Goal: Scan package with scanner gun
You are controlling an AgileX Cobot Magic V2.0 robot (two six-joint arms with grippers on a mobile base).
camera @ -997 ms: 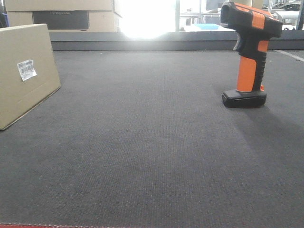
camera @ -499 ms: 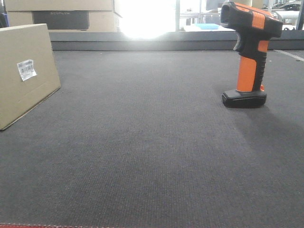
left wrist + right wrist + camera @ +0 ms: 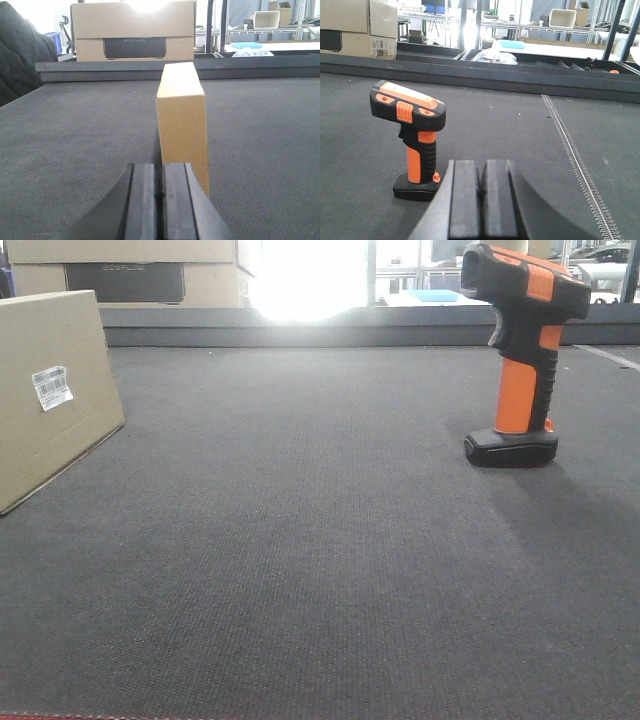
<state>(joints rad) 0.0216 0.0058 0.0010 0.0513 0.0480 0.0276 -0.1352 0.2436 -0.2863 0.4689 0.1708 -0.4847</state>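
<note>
plain tan cardboard package [image 3: 50, 400], white barcode sticker [image 3: 52, 387], tabletop's left edge | black-orange pistol-shaped scanner gun [image 3: 522, 350] upright, right | both grippers' jaws closed, empty

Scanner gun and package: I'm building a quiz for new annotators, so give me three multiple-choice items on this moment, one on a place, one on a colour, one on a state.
1. In the front view, where does the scanner gun stand?
A. right side of the mat
B. left side, beside the package
C. on top of the package

2. What colour is the scanner gun's handle?
A. blue
B. orange
C. white

3. How is the right pincer?
A. shut on the scanner gun
B. wide open
C. shut on nothing

Key: 1 A, it stands on its foot at the right, far from the package. 2 B, orange shows between head and black foot. 3 C, its pads meet, with the scanner gun apart to the left.
</note>
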